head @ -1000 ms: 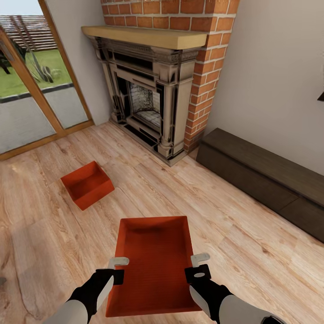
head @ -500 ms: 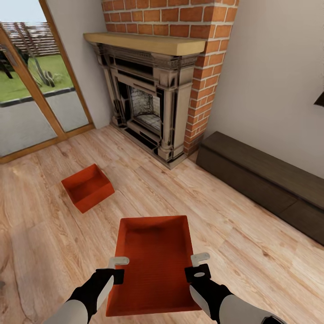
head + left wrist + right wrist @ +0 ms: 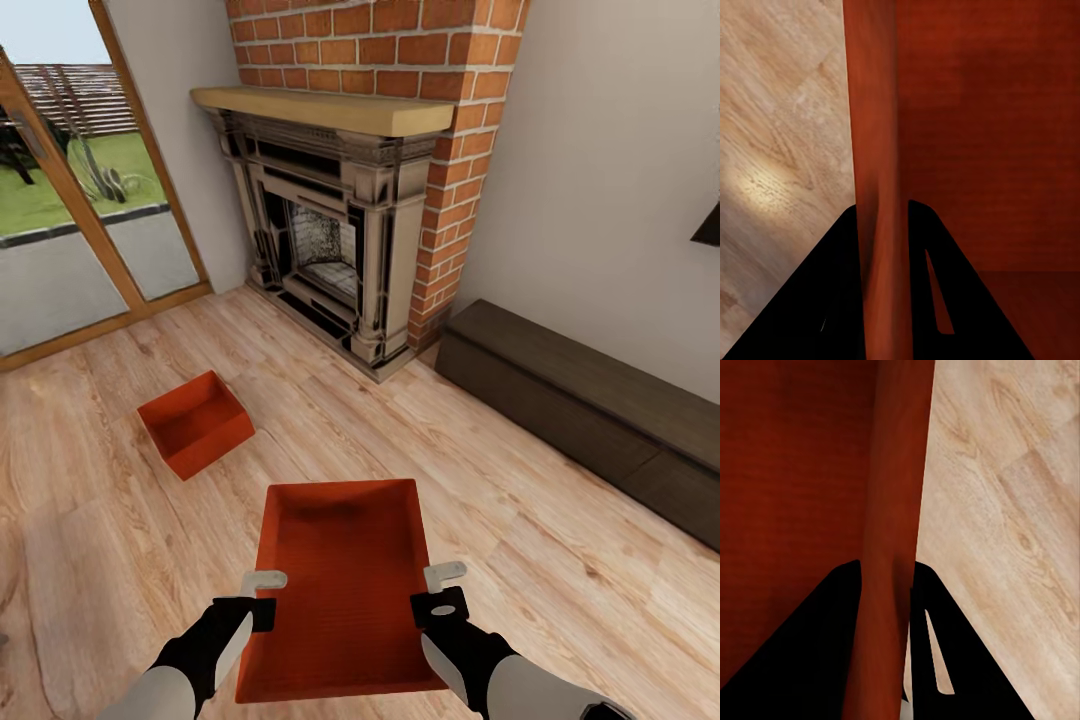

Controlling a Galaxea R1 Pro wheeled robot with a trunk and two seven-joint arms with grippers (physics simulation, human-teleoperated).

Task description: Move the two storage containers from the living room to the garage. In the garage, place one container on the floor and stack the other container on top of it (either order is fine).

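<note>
Both grippers clamp one orange-red container just ahead of the robot: the left gripper pinches its left wall, the right gripper its right wall. The second container sits on the wood floor, far left, before the brick fireplace.

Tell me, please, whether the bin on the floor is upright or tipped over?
Upright: the floor bin sits flat on the planks, open top up, its inside empty.

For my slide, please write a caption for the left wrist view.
Left gripper pinching the wall of an orange-red storage container above wood floor.
</note>
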